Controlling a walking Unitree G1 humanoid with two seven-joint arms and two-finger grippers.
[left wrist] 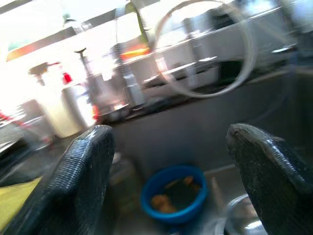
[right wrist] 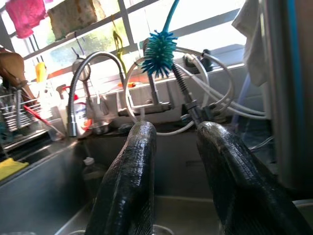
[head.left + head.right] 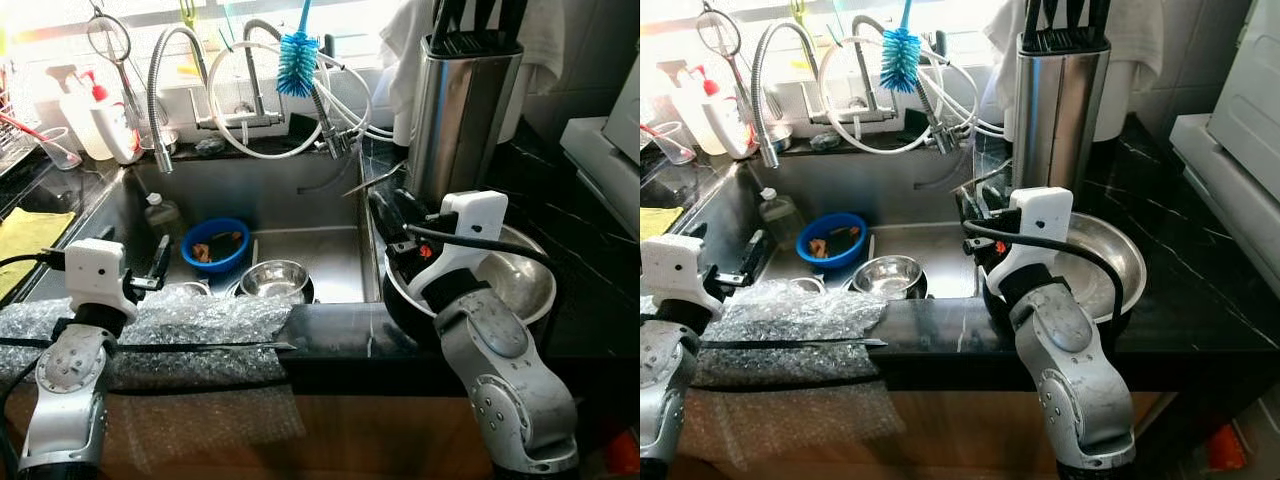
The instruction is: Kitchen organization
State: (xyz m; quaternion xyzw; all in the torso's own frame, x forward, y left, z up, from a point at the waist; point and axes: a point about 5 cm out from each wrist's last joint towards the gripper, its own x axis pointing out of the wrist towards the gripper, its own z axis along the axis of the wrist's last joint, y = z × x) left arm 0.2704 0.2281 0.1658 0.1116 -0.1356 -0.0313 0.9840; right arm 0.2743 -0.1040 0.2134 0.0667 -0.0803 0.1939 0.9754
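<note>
Sink (image 3: 330,262) holds upright blue bowl (image 3: 214,244), opening upward.

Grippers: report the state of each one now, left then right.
Left gripper: open, fingers wide apart, holding nothing, above the sink.
Right gripper: open with a narrow gap, holding nothing, at the sink's right edge.

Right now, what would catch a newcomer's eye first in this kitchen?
Probably the bright blue brush hanging by the tap above the sink, then the blue bowl down in it. On the counter to the right stands a tall steel knife block, with the right pincer nearby.
</note>
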